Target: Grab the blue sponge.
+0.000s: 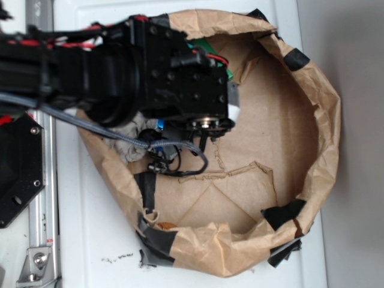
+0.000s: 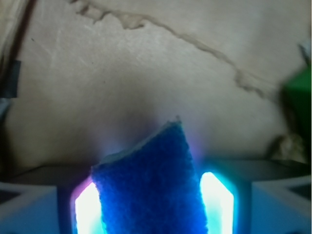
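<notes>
- Sponge in grip — the blue sponge [image 2: 151, 180] sits between the two glowing pads [image 2: 217, 202] of the tool [image 2: 152, 204], its rough deep-blue face toward the wrist camera and a thin lighter layer showing along its upper left edge.
- The tool is clamped on the sponge: each side of the sponge meets a lit pad, with no gap visible.
- One corner of the sponge points up and away from the tool, over the tan paper floor of the paper-lined basin [image 1: 324, 120].
- Whether the sponge rests on that floor or hangs clear of it cannot be told from either view.
- In the exterior view the black arm [image 1: 120, 72] reaches into the upper left part of the basin; the sponge itself is nearly hidden beneath it.
- A green block [image 2: 298, 90] lies to the right of the sponge, apart from it, and a crumpled whitish paper wad [image 1: 129, 135] lies under the arm at the basin's left wall.
- Judged step: the grasp itself looks made, so the task is close to done.
- Judged next move: a straight lift with the clamp held firm — the sponge is soft and could slip or twist if the squeeze eases.
- The lift should keep clear of the basin's raised paper wall and of the green block.
</notes>
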You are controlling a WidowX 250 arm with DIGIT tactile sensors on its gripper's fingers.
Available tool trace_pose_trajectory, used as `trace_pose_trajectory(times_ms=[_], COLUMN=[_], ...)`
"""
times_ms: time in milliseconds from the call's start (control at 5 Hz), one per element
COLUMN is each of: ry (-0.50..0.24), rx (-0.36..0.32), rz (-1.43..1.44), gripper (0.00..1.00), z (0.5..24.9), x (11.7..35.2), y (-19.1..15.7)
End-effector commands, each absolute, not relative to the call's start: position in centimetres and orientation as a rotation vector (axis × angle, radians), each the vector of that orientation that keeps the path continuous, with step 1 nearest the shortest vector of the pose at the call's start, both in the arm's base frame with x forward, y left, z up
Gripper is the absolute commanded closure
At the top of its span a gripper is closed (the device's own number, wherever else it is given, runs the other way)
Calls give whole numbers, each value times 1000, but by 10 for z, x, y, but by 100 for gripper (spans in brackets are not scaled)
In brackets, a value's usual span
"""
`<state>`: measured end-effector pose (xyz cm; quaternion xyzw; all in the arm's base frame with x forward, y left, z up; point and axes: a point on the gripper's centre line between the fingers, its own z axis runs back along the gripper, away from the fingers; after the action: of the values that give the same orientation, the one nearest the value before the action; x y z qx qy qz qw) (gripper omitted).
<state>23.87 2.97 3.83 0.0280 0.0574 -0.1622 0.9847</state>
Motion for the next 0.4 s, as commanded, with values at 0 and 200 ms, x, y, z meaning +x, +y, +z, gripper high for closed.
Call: trace_pose_trajectory(times_ms=[0,200], ry=[-8,-44], rx=[124,82], rz=[-192,-172], gripper=[100,100], z=[142,145], x=[302,296], y=[-14,-13])
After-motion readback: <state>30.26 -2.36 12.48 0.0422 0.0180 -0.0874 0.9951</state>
